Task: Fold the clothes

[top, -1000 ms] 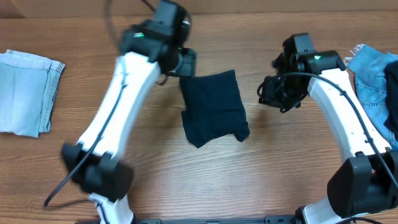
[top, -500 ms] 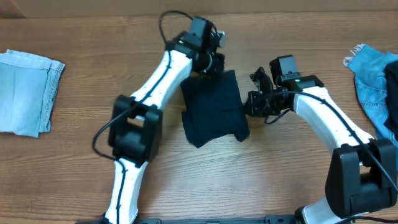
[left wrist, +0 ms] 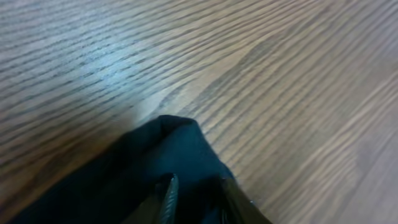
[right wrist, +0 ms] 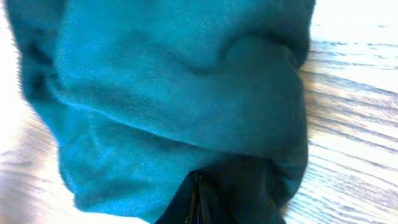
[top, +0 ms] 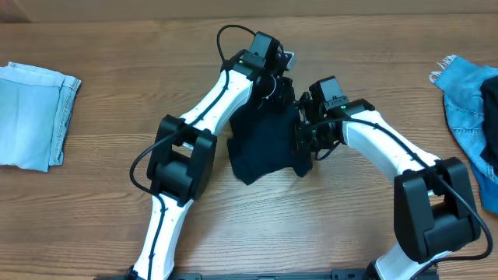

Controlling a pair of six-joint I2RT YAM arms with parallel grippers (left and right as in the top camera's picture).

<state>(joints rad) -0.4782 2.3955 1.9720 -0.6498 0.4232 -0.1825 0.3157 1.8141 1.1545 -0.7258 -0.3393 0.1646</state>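
Note:
The dark navy garment (top: 263,148) lies folded in a rough rectangle at the table's middle. My left gripper (top: 278,84) is at its far right corner. In the left wrist view its fingers (left wrist: 196,200) sit close together with navy fabric (left wrist: 155,158) between them, and the corner tip pokes out ahead. My right gripper (top: 305,138) is at the garment's right edge. In the right wrist view its fingers (right wrist: 196,196) are pressed together over bunched fabric (right wrist: 174,93), which looks teal there. A folded pale blue denim piece (top: 35,117) lies far left, and a brighter blue denim piece (top: 467,101) far right.
The wooden table (top: 117,47) runs all around the garment. Both arms cross over the middle, with the left arm's links (top: 179,155) stretched along the garment's left side. The two denim pieces lie at the table's side edges.
My left gripper swept right along the garment's far edge to its right corner. My right gripper moved left and down onto the right edge. The garment's outline has barely changed.

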